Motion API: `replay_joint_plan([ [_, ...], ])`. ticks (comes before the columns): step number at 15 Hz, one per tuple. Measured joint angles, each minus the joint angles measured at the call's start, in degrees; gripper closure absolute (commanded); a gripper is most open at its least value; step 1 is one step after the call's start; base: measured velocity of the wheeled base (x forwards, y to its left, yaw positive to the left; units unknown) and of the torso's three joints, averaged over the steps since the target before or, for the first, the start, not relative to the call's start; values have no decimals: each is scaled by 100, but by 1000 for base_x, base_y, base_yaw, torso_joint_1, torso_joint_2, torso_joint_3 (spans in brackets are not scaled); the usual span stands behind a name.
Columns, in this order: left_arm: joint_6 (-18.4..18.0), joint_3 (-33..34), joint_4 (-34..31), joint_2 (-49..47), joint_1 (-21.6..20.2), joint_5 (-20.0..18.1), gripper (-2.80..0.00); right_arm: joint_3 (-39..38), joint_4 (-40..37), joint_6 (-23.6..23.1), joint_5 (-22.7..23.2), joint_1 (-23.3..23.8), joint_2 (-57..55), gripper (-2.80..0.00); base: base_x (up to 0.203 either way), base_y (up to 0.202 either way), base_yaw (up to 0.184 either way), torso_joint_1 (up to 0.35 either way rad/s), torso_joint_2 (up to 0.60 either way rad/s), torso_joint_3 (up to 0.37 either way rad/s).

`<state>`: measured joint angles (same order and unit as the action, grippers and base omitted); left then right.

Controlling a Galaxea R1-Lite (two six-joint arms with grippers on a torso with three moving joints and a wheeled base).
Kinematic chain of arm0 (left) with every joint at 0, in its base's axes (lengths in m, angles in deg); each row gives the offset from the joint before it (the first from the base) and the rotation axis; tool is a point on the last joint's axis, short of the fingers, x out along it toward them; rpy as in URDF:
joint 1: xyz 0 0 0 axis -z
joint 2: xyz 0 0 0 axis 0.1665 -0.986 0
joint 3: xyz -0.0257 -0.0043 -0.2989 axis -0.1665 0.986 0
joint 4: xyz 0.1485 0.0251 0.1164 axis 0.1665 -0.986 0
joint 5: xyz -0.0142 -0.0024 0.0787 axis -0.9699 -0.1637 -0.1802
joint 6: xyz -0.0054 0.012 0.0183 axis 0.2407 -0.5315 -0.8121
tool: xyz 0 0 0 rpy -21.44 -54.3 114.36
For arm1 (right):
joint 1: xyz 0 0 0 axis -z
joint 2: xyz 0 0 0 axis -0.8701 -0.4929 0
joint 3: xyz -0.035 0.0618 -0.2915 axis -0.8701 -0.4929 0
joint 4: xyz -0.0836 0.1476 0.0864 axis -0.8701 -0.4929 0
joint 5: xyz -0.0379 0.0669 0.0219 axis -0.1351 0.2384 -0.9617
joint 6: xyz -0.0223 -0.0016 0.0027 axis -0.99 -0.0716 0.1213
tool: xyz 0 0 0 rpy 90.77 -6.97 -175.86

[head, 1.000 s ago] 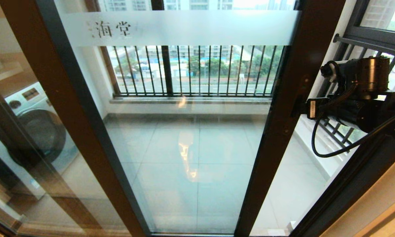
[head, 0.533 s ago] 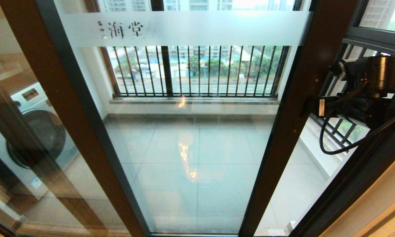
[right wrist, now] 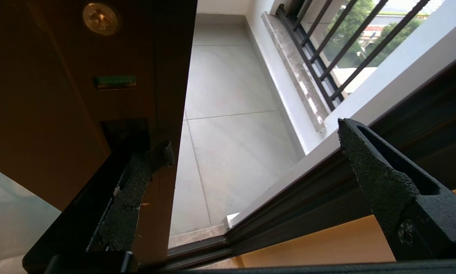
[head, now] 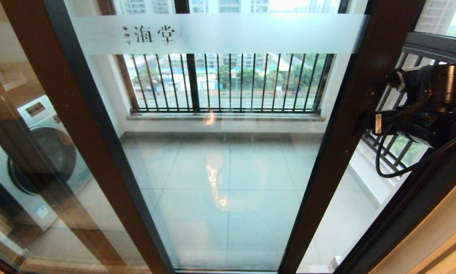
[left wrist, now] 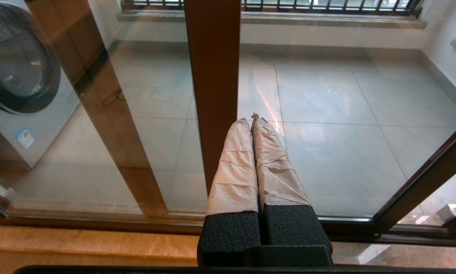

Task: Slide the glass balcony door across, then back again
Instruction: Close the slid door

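Glass balcony door fills the middle w/ its upright right stile just left of my right gripper, jaws wide open, one finger hooked on it, holding nothing; left gripper shut, parked.

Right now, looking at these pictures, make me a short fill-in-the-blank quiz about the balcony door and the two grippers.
1. The frosted band crosses the door near its ____.
2. The left gripper has its fingers ____.
3. The right gripper has its fingers ____, one beside the door's edge.
4. Behind the glass on the left stands a ____ machine.

Missing words: top; shut; open; washing
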<state>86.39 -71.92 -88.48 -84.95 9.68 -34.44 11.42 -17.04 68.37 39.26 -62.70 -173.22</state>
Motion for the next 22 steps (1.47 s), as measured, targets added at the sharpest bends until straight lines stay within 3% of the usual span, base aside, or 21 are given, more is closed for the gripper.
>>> replay_joint_plan([
  [9, -2, 0, -2, 0, 0, 0, 0, 13, 20, -212, 11, 401, 4, -280, 0, 0, 0, 0, 0, 0],
  [16, 0, 0, 0, 0, 0, 0, 0, -264, 100, -200, -45, 444, 170, -280, 0, 0, 0, 0, 0, 0],
  [22, -2, 0, -2, 0, 0, 0, 0, -510, 596, -190, 0, 542, 223, -280, 0, 0, 0, 0, 0, 0],
])
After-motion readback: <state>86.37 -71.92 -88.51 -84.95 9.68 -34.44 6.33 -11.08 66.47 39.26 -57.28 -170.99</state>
